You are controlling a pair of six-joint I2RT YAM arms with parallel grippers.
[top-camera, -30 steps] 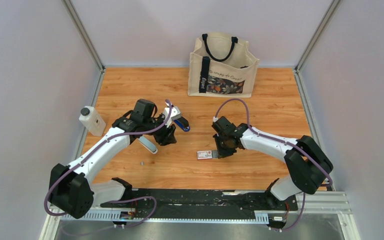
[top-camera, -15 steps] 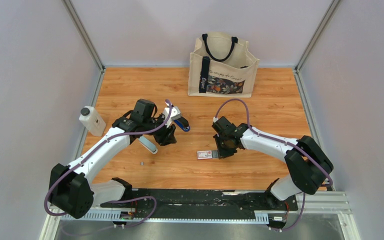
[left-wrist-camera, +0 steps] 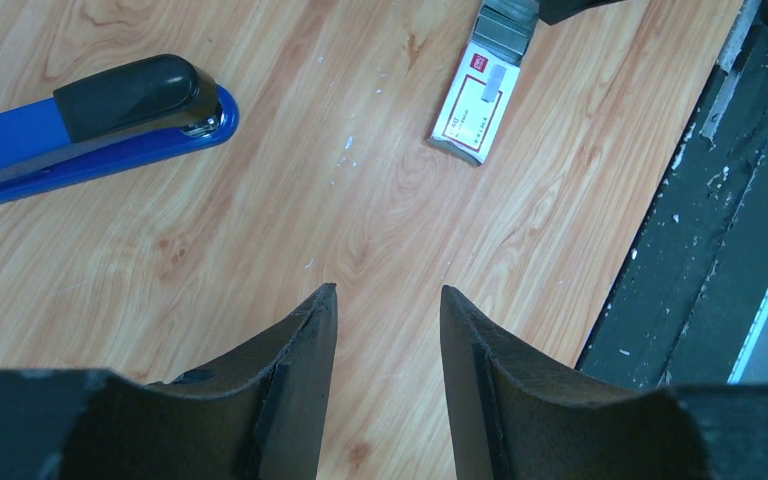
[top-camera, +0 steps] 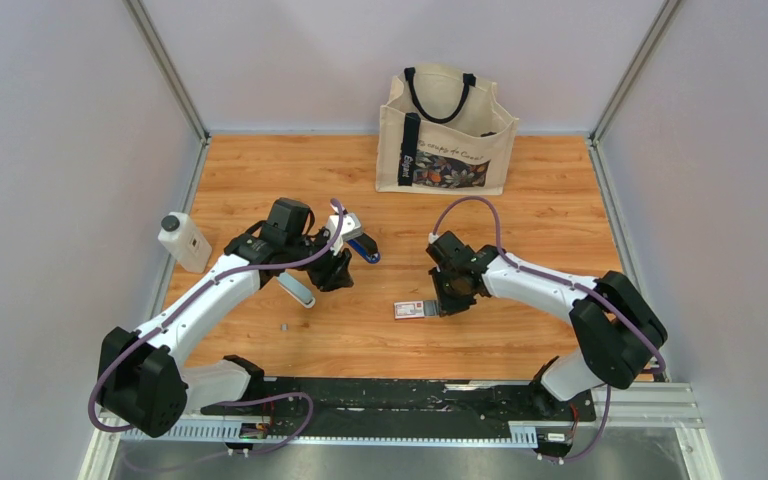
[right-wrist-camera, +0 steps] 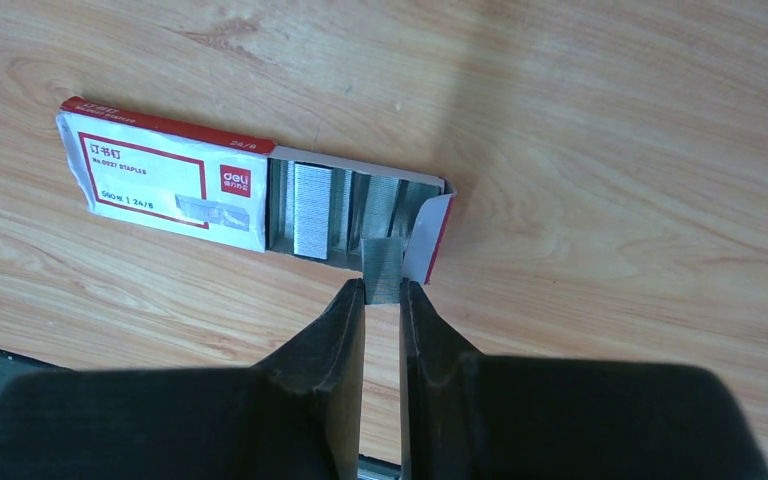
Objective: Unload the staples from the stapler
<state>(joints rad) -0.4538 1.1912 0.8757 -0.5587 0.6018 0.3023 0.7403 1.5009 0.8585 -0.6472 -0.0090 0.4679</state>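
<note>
The blue stapler (top-camera: 365, 250) lies closed on the wooden table, just right of my left gripper (top-camera: 336, 268). In the left wrist view it is at the top left, with a black top (left-wrist-camera: 90, 115). My left gripper (left-wrist-camera: 382, 295) is open and empty above bare wood, apart from the stapler. My right gripper (right-wrist-camera: 382, 285) is shut on a short silvery strip of staples (right-wrist-camera: 382, 262) at the open end of the white-and-red staple box (right-wrist-camera: 165, 170). More strips lie in the box's tray. The box also shows in the top view (top-camera: 410, 309) and the left wrist view (left-wrist-camera: 475, 105).
A canvas tote bag (top-camera: 447, 132) stands at the back centre. A white black-capped bottle (top-camera: 184, 243) stands at the left edge. A pale grey-white oblong tool (top-camera: 297, 289) lies under the left arm. A small grey bit (top-camera: 284, 326) lies near the front.
The right arm has shifted very slightly to the right. Nothing else has visibly moved.
</note>
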